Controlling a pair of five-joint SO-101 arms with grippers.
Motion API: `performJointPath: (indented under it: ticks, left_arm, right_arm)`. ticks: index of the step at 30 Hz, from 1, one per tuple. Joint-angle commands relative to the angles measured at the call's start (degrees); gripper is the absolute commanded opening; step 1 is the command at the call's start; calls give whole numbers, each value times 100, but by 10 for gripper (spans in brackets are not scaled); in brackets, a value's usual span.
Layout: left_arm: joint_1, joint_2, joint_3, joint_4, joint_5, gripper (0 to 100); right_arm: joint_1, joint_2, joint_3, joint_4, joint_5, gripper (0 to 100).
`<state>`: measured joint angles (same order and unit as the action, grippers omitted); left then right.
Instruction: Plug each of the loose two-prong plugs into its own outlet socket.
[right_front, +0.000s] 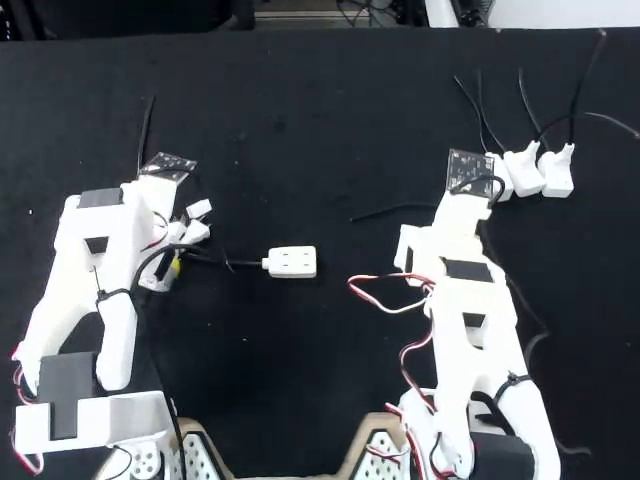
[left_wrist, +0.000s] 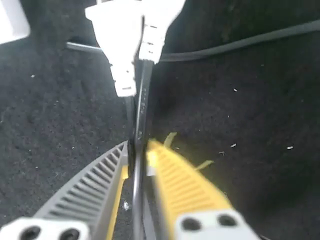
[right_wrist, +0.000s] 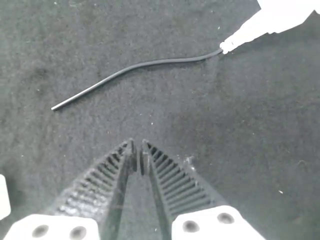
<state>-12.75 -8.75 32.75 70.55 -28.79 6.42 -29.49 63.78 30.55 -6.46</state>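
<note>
Two white two-prong plugs lie side by side just ahead of my left gripper, which is slightly open around their black cords. In the high view these plugs sit at the left arm's tip, left of the white outlet socket block. My right gripper is shut with nothing between its fingers, low over the black mat. A loose black cord runs ahead of it to a white plug. More white plugs lie beyond the right arm.
The black mat covers the whole table. Thin black cords trail from the right-hand plugs toward the far edge. A red and white wire loops off the right arm. Open mat lies between the arms around the socket block.
</note>
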Motion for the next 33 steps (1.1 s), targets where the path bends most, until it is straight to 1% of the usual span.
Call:
performJointPath:
  ticks: [1, 7, 11, 20, 25, 27, 32, 33]
  left_arm:
    - [75, -79, -189, 79, -114, 253]
    - [127, 141, -708, 0, -105, 263]
    - [66, 492, -927, -589, -88, 263]
    - [75, 1196, -963, -1688, 1187, 263]
    - [75, 1152, -963, -1697, 1521, 263]
    - [66, 1055, -963, -1697, 1521, 230]
    - [119, 1029, -927, -1732, 1530, 30]
    - [119, 1029, -927, -1714, 1538, 27]
  right_arm:
    - [-97, -189, -418, -132, -18, 15]
    - [-97, -189, -418, -132, -18, 15]
    - [-97, -189, -418, -132, -18, 15]
    - [-97, -189, -418, -123, -18, 15]
    - [-97, -189, -418, -123, -18, 15]
    - [-97, -189, -418, -123, -18, 15]
    - [-97, -189, -426, -123, -18, 15]
    - [-97, -189, -426, -123, -18, 15]
